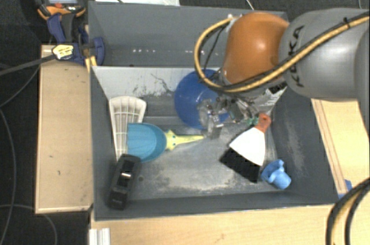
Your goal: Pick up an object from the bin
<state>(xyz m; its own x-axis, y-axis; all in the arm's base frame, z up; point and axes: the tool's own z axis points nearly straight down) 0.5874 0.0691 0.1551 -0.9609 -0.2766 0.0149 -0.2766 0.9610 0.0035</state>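
Observation:
My gripper (215, 120) reaches down near the middle of the bin, below the orange wrist cover. Its metal fingers stand at the lower right edge of a round blue bowl-like thing (191, 97) at the back centre. Just left of the fingertips lies a pale yellow handle (182, 139) that joins a light blue cup-shaped thing (145, 141). To the right of the gripper lies a white and black squeegee-like scraper (248, 152) with an orange-red tip.
A white ribbed fan-shaped thing (125, 121) lies along the bin's left wall. A black rectangular block (123, 181) sits in the front left corner. A small blue figure (276, 174) rests at the front right.

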